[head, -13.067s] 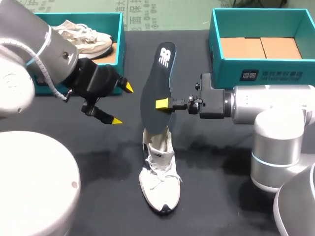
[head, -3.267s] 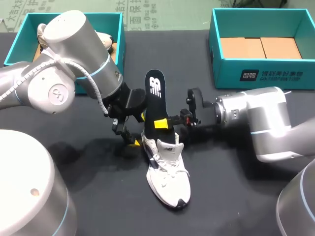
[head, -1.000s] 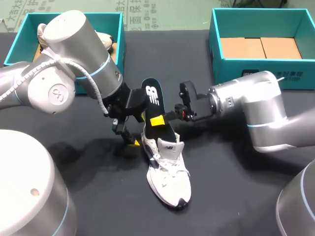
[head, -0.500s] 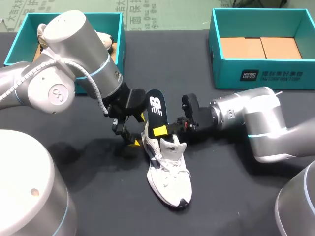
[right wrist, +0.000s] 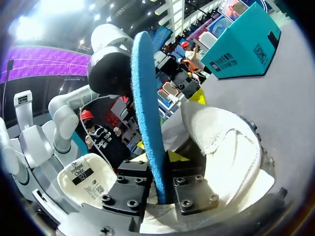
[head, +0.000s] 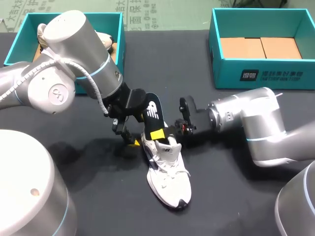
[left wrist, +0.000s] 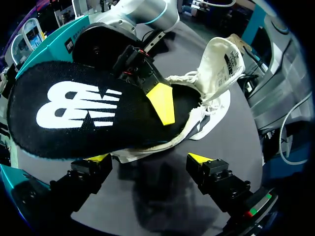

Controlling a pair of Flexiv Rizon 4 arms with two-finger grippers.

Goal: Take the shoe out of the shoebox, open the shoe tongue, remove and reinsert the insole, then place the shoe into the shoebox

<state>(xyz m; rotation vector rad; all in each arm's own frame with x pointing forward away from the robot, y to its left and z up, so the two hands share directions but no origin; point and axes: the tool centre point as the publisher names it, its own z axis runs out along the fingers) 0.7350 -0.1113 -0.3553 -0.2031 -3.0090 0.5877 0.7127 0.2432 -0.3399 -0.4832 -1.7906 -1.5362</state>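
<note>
White shoe [head: 168, 172] lies on the table [head: 231, 196], centre, toe toward the near edge. Right gripper [head: 158, 133], jaws pinching the black insole [head: 153, 110], holds its lower end inside the shoe opening. Left gripper [left wrist: 147, 160], jaws spread, sits at the heel.

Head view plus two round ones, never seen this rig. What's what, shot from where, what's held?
It is a robot with two arms, left arm and right arm, each ending in a two-fingered tool with yellow tips. The head view looks down on the table from above and behind the robot. Each round picture comes from a camera on one wrist, looking along that tool's fingers. On the table lie a white shoe and two teal boxes: the left box holds another shoe, the right box has cardboard in it. The right tool is shut on a dark insole, whose lower end is inside the shoe. The left tool is open by the shoe's heel.
</note>
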